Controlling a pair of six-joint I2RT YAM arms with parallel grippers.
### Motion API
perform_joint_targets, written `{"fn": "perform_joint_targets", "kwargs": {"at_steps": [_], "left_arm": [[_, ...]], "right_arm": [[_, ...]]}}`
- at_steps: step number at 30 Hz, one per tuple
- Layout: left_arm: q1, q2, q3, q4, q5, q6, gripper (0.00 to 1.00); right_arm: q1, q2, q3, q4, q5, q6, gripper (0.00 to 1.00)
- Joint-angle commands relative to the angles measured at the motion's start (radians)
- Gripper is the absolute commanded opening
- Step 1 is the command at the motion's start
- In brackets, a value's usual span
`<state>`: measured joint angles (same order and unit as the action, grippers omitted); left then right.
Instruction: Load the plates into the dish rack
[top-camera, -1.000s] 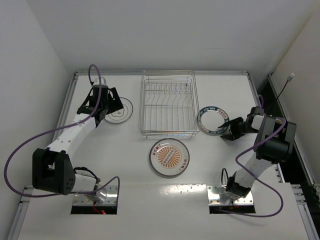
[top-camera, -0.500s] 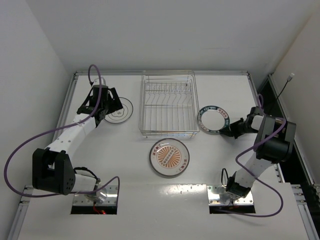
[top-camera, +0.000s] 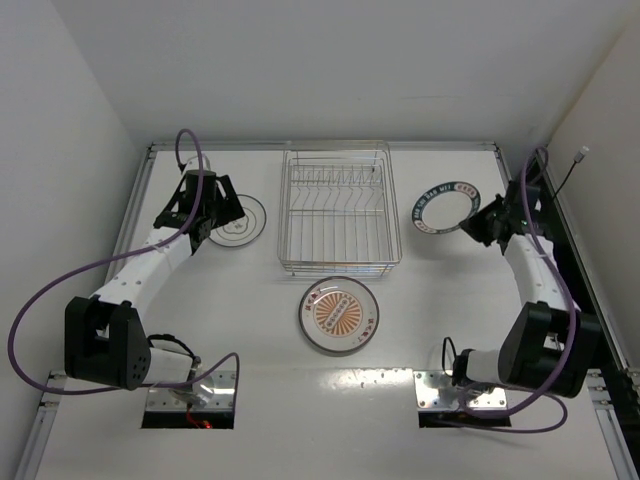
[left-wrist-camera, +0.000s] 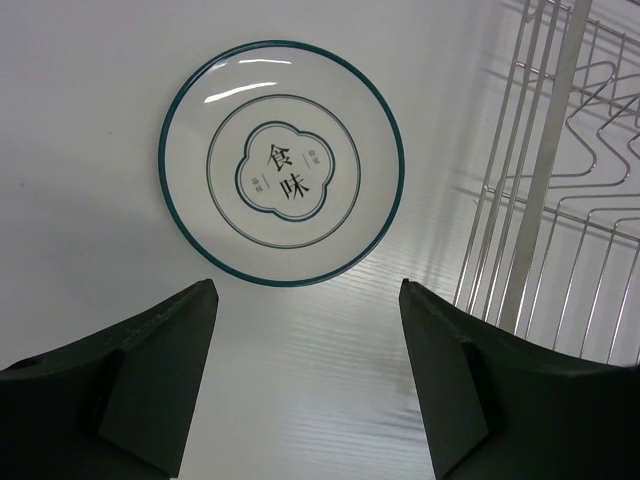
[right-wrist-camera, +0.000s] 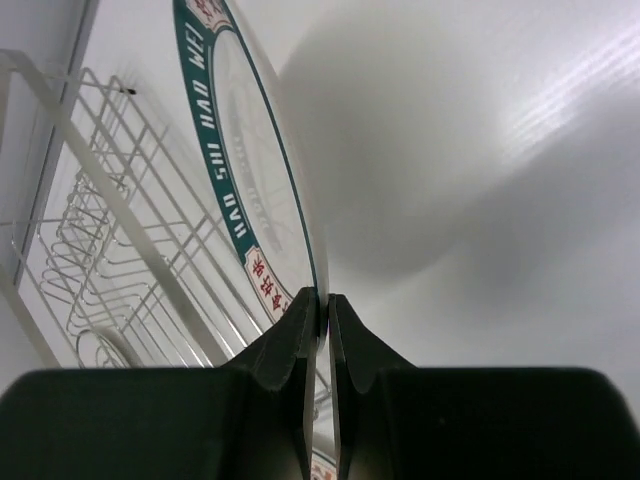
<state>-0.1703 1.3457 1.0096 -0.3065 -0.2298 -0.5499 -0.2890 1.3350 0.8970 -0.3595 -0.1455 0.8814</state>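
white tabletop (top-camera: 450, 300): right gripper (right-wrist-camera: 322, 310) pinches the blue-rimmed plate (top-camera: 446, 207) by its thin rim; stiff, glazed, probably slippery and breakable. left gripper (left-wrist-camera: 305, 290) gapes above the ringed plate (left-wrist-camera: 282, 162).

The white table (top-camera: 250, 300) carries the dish rack (top-camera: 340, 215), a ringed plate (top-camera: 238, 222) and an orange-centred plate (top-camera: 338, 315).

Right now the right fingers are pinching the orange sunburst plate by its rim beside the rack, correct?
Not quite: the right fingers pinch the teal-rimmed plate by its rim beside the rack, as the right wrist view shows.
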Motion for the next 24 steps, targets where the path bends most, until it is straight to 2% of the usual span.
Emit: {"fn": "perform_joint_targets", "kwargs": {"at_steps": [1,6,10,15,20,24], "left_arm": [[-0.001,-0.023,0.023,0.012,-0.009,0.011,0.71],[-0.001,-0.023,0.023,0.012,-0.009,0.011,0.71],[-0.001,-0.023,0.023,0.012,-0.009,0.011,0.71],[-0.001,-0.014,0.023,0.012,-0.009,0.002,0.71],[-0.001,-0.014,0.023,0.012,-0.009,0.002,0.71],[-0.001,-0.005,0.023,0.012,-0.009,0.002,0.71]], "right_arm": [[0.048,-0.02,0.066,-0.004,0.096,-0.039,0.0],[0.1,-0.062,0.123,-0.022,0.17,-0.073,0.0],[0.174,-0.14,0.216,-0.041,0.319,-0.117,0.0],[0.315,-0.16,0.328,-0.068,0.506,-0.166,0.0],[0.502,-0.068,0.388,-0.049,0.645,-0.196,0.0],[0.605,0.099,0.477,-0.039,0.808,-0.255,0.0]]}}
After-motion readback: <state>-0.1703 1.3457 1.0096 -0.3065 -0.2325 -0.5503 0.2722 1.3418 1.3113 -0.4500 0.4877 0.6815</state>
